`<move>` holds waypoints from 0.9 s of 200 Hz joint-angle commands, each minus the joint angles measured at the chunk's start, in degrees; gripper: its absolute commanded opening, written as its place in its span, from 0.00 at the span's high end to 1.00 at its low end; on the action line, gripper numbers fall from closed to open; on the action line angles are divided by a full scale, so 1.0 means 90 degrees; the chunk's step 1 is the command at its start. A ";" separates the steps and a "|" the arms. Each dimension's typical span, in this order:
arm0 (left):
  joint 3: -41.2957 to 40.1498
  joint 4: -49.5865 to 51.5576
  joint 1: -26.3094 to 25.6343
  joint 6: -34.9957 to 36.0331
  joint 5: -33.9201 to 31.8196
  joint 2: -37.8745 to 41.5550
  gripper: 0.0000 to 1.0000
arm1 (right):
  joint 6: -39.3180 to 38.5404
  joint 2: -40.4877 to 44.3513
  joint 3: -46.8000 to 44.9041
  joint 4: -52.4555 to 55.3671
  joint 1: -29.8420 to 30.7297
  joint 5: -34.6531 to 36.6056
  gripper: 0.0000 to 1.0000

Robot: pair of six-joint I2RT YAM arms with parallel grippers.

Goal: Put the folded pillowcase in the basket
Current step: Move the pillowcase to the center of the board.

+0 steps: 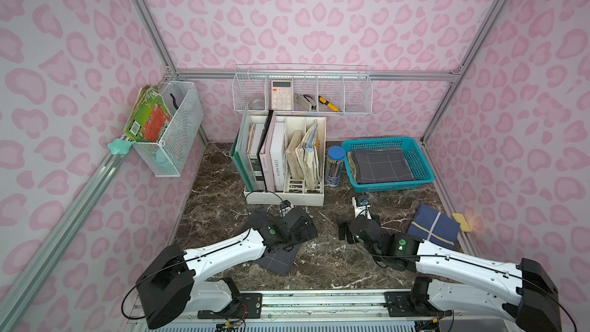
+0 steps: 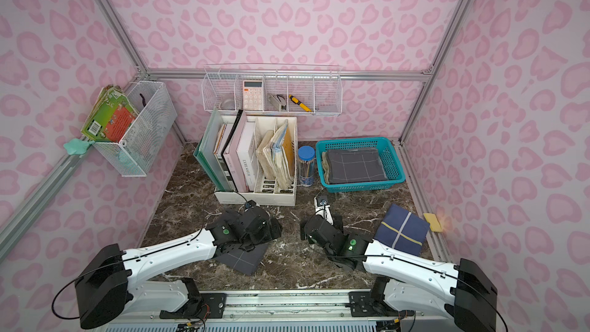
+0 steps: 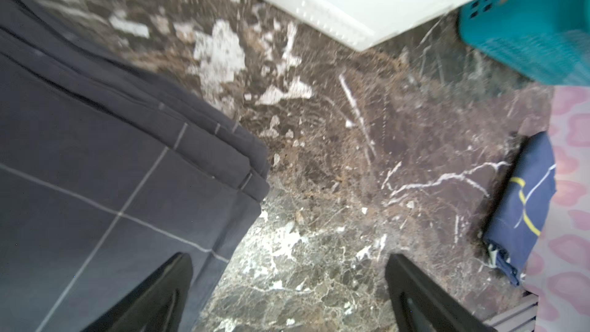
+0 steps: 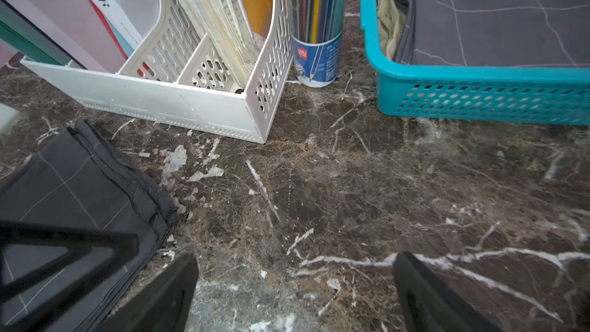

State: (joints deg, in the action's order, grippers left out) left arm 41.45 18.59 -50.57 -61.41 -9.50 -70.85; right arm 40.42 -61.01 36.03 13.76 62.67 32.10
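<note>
Currently both the left fingers [image 3: 159, 298] and right fingers [image 4: 166, 298] are hanging wide open, holding nothing. The folded dark grey grid-lined fabric pillowcase [image 3: 95, 161] is lying on the brown marble counter [image 4: 351, 186], well apart from the shallow teal perforated plastic basket [image 1: 419, 159]. The left fingers are straddling its edge, probably lining up a pinch.

A robot test cell dressed as a study corner: an aluminium frame [image 1: 399, 75] with pink spotted wall panels [image 1: 319, 11] boxes in a marble-look table [image 1: 329, 260] carrying a file rack [image 1: 287, 199] of books, a pencil tub [image 1: 334, 167], a wire shelf [image 1: 357, 100] holding a calculator [image 1: 282, 94], and robot arms [image 1: 223, 247] bolted to a front rail [image 1: 322, 298].
</note>
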 commanded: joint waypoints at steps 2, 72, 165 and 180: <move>-0.0023 0.0933 0.0144 0.0288 -0.0916 0.0633 0.01 | -0.0032 -0.0172 -0.0109 -0.0583 0.0056 -0.0558 0.02; -0.0736 0.2578 0.1839 0.1392 -0.1891 0.3731 0.01 | -0.0533 -0.2741 0.1305 -0.1159 0.0761 -0.1682 0.02; -0.0716 0.3539 0.2284 0.1453 -0.2783 0.4664 0.01 | -0.1018 -0.5605 0.3636 0.0335 0.1007 -0.1898 0.03; -0.0725 0.3544 0.2286 0.1443 -0.2814 0.4647 0.01 | -0.1001 -0.5759 0.3662 0.0507 0.0971 -0.1881 0.03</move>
State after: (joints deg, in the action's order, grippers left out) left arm 34.94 48.45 -30.04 -48.07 -32.16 -28.99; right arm 31.68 -110.93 67.99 12.53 71.85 14.83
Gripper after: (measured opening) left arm 0.989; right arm 0.972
